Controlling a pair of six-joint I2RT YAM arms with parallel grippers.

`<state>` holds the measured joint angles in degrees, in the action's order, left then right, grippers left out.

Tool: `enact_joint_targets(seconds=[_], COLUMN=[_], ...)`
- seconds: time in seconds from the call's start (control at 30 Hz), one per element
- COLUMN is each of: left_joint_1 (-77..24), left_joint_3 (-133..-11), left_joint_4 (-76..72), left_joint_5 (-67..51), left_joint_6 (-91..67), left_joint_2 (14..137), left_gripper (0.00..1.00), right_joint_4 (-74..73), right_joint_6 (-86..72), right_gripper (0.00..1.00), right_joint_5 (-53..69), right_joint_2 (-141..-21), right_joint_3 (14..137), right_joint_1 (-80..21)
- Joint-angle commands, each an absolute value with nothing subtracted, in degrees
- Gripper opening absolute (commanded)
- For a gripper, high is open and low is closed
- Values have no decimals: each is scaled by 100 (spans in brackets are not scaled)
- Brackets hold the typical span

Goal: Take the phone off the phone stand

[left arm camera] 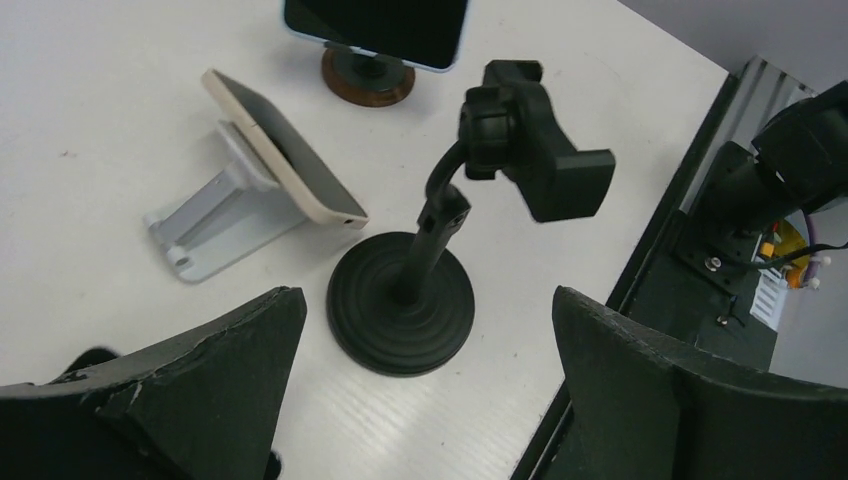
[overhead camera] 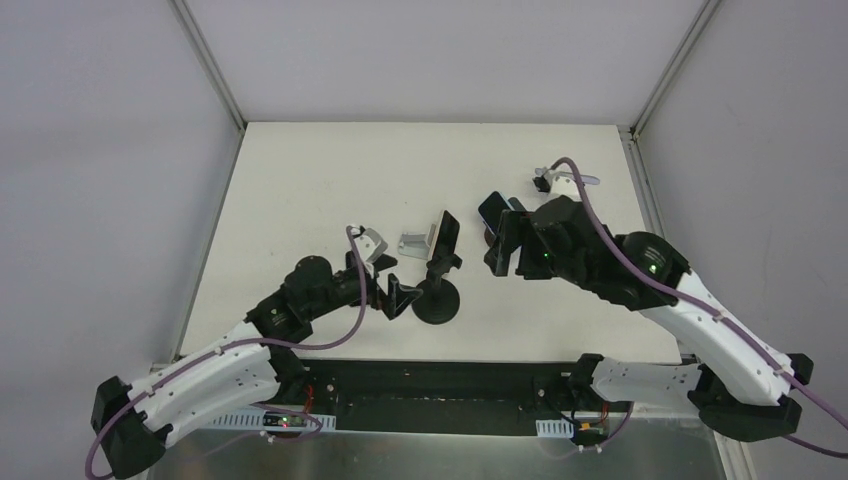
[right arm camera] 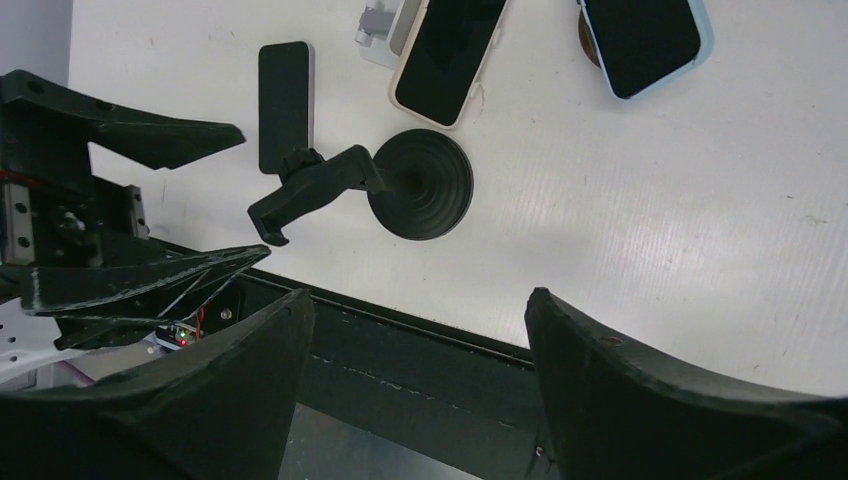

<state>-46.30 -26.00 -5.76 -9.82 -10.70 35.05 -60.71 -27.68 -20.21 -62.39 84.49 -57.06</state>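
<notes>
**Phone Off the Stand, Both Hands Spread**

The phone [right arm camera: 285, 105], a dark rectangle, is seen lying on the white table [overhead camera: 300, 190], out of the black phone stand [right arm camera: 420, 185]. In the right wrist view it is placed just beyond the stand's clamp head [right arm camera: 300, 195] and close to the tip of the far finger [right arm camera: 130, 130] of the left hand [left arm camera: 425, 298]. Finger and phone are not touching.

The phone stand is set upright on its round ribbed base, close to the near edge of the table. Its neck is bent and its clamp head is tilted to one side, with nothing held in it.

The fingers of the left hand are spread wide, and nothing is gripped between them. In the left wrist view the stand is framed in the gap beyond them. The right hand [right arm camera: 418, 295] is likewise held with its fingers well apart and nothing between them. It is positioned above the table, to the right of the stand.

Behind the phone stand, a beige phone [left arm camera: 285, 150] is leaned on a silver stand [left arm camera: 205, 235]. Farther back, a blue-cased phone [left arm camera: 375, 25] is carried on a support with a brown round base [left arm camera: 365, 82].
</notes>
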Motion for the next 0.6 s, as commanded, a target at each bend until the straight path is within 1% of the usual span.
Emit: enact_joint_targets(seconds=[0.0,0.13,0.3,0.43,0.57], left_joint_1=[-4941,-5061,-5088,-5091,-5089], left_joint_3=[-2600,-2298,-2124,-2130,-2213], left_joint_4=[-2386,-3416,-3997,-4338,-4649], left_joint_5=[-1222,-1041,-837,-670,-626], left_joint_6=[-590,-596,-642,-617,-648], left_joint_2=[4285,4900,5475,5943,6388], left_gripper=[99,99,98,94,88], right_joint_4=[-6035,-6021,-6021,-6006,-5960], right_joint_6=[-3006,-3051,-3066,-3077,-3079], right_gripper=[81,81,80,80,80], right_joint_5=[-2135,-2163,-2136,-2089,-2042], right_joint_2=[-5747,-5427,-5224,-5224,-5237], right_joint_3=[8145,7892,7738,7708,7635], right_joint_1=[-5653,-5605,-5561,-5547,-5541])
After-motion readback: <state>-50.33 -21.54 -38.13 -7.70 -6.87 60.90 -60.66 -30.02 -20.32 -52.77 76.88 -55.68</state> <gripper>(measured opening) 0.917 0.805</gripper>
